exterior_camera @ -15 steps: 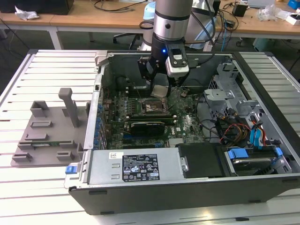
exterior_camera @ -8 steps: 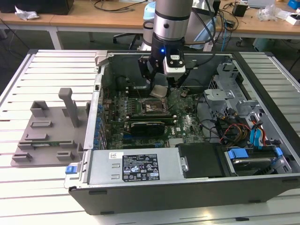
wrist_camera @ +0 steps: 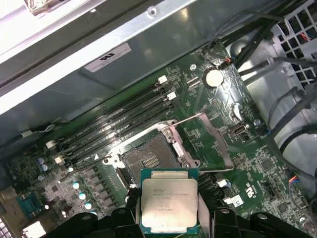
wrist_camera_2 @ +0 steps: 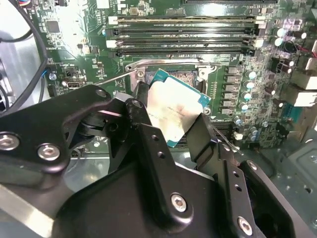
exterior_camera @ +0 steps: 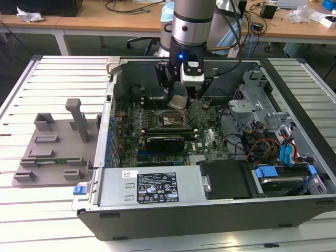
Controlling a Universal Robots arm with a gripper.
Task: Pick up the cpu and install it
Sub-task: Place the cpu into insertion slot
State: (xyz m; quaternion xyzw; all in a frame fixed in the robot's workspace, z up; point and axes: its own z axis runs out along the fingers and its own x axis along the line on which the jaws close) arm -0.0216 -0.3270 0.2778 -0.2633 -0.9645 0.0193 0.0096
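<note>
Silvery cpu (wrist_camera: 168, 204), one, seemingly gripped between two jaws.

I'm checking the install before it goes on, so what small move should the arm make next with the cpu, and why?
Probably a short sideways shift to centre the cpu over the open socket. The gripper is shut on the cpu above the motherboard, and in the first wrist view the bare socket, its load plate swung open, sits off to one side of it.
</note>
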